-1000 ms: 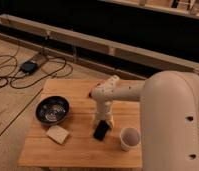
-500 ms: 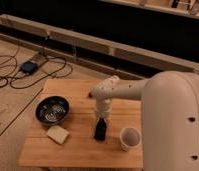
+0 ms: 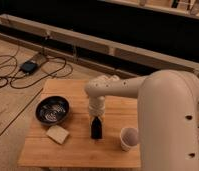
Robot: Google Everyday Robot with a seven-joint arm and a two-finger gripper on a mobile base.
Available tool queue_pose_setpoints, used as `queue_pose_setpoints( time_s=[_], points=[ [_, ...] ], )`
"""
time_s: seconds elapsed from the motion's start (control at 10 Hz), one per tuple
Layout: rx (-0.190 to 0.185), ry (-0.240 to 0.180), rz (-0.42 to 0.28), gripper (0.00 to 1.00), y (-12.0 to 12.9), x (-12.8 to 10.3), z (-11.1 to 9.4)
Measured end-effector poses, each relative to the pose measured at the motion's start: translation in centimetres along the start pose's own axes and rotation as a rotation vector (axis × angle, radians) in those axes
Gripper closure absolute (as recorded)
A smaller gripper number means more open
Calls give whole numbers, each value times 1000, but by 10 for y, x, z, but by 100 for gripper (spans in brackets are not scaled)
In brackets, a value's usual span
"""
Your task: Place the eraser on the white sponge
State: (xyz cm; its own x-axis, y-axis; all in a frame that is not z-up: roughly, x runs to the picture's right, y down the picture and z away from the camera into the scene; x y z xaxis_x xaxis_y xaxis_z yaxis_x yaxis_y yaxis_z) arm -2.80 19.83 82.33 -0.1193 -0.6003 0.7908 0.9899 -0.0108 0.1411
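The black eraser (image 3: 96, 132) hangs just above the wooden table (image 3: 73, 152), right of centre. My gripper (image 3: 96, 125) points straight down from the white arm and sits right over the eraser, shut on its top. It holds the eraser. The white sponge (image 3: 58, 134) lies flat on the table to the eraser's left, apart from the gripper, just in front of the dark bowl.
A dark bowl (image 3: 52, 110) stands at the table's left. A pale round cup (image 3: 129, 137) stands right of the eraser, close to the gripper. The large white arm body (image 3: 168, 120) fills the right side. Cables and a dark box (image 3: 29, 66) lie on the floor behind.
The gripper has shut and risen a little with the eraser, which showed as a slanted slab a second ago and is now held upright between the fingers. Sponge, bowl and cup have not moved.
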Motion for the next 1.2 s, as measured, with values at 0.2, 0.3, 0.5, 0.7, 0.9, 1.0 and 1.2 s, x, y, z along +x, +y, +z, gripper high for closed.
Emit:
queue_pose_setpoints(
  time_s=[0.2, 0.3, 0.5, 0.7, 0.9, 1.0, 1.2],
  points=[
    [13, -13, -125, 100, -34, 2, -7],
    [20, -24, -200, 100, -56, 1, -9],
    [27, -45, -319, 100, -92, -2, -10],
    [28, -58, -400, 100, -119, -6, -11],
    [36, -76, -487, 100, -151, -11, -12],
    [39, -86, -518, 100, -163, -15, -14],
    [45, -102, -566, 100, -181, -22, -14]
  ],
)
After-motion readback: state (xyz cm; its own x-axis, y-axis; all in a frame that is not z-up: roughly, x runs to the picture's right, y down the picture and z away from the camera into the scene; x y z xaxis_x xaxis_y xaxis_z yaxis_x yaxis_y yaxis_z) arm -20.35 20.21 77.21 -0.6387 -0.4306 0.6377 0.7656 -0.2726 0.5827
